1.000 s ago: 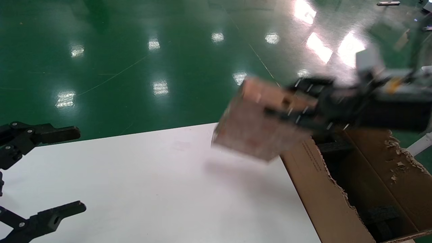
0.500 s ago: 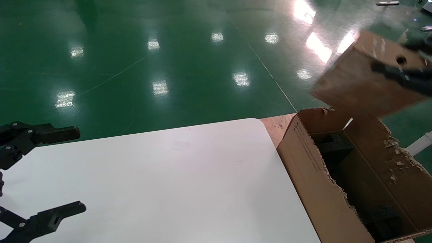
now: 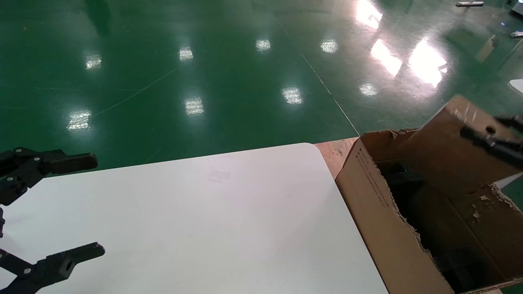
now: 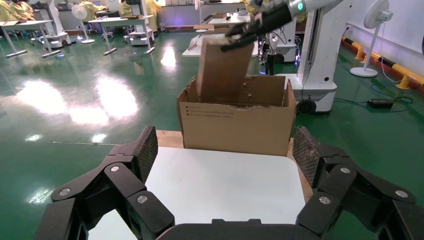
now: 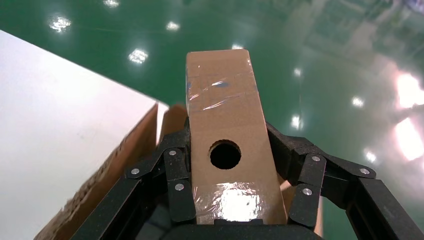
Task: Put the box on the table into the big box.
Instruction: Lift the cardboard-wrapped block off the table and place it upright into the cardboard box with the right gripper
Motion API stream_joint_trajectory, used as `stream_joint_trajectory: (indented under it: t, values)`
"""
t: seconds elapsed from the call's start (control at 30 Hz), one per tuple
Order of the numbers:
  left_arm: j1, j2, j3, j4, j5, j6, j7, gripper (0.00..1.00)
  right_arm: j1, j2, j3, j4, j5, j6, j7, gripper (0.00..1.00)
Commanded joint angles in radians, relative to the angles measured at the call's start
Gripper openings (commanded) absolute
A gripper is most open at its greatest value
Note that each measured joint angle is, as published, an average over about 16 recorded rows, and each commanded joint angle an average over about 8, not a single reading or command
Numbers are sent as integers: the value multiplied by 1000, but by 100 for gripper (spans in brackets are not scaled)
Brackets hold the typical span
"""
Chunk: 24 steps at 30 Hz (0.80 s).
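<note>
Box (image 5: pixel 227 145) clamped across narrow sides by right tool (image 5: pixel 231 172), held tilted over big box (image 3: pixel 384 212) opening, lower end dipping inside for drop. Left tool (image 4: pixel 225 172) parked wide open, empty, over table (image 3: pixel 196 220).

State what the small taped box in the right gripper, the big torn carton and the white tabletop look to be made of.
Small brown taped box, held by the right gripper: cardboard under glossy clear tape, judging by glare and wrinkles. Big torn-edged brown carton: matte cardboard, apparently corrugated; ragged edges, printed text. White rounded-corner tabletop: smooth, faintly shiny, perhaps laminate or plastic; unclear.
</note>
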Motion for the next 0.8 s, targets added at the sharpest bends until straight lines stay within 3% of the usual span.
stream_joint_trajectory:
  t: [0.03, 0.4, 0.8]
  values:
    - [0, 0, 0, 0, 0, 0, 0, 0, -33, -19, 5, -63, 22, -8, -25, 0]
    - [0, 0, 0, 0, 0, 0, 0, 0, -165, -103, 90, -368, 124, -48, -95, 0]
    - [0, 0, 1, 0, 0, 0, 0, 0, -200, -127, 131, -518, 162, -37, -150, 0]
